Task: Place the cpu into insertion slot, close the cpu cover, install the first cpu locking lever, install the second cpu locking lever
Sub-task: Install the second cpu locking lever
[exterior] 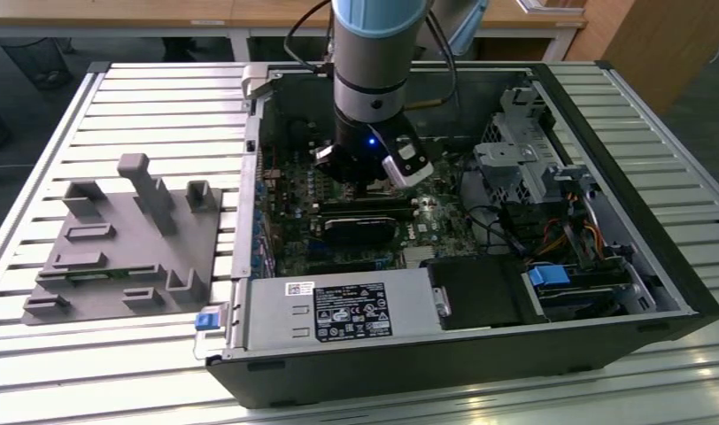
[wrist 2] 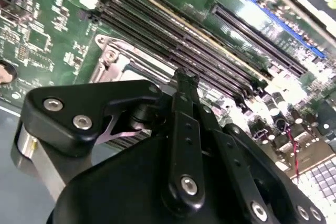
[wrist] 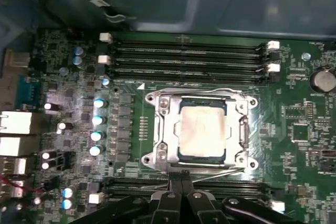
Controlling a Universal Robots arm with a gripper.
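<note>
In the first wrist view the cpu [wrist: 202, 129], a dull tan square, lies in the insertion slot [wrist: 152, 157]. The silvery cpu cover [wrist: 167, 129] is folded down flat around it, the chip showing through its window. One thin wire locking lever [wrist: 210, 91] runs along the far side of the socket. The other lever [wrist: 223, 170] runs along the near side, right by my fingertips. My gripper [wrist: 181, 180] is shut, its fingers pressed together at the socket's near edge with nothing seen between them. The gripper [wrist 2: 185, 75] hovers low over the board, and in the exterior view the gripper [exterior: 362, 180] is inside the case.
Long black memory slots [wrist: 189, 56] lie beyond the socket, and more slots [wrist: 131, 186] sit beside my fingers. Capacitors [wrist: 97, 119] stand in a row to one side. The open computer case [exterior: 454, 354] rests on a slatted table, with a grey fixture [exterior: 123, 239] on the exterior view's left.
</note>
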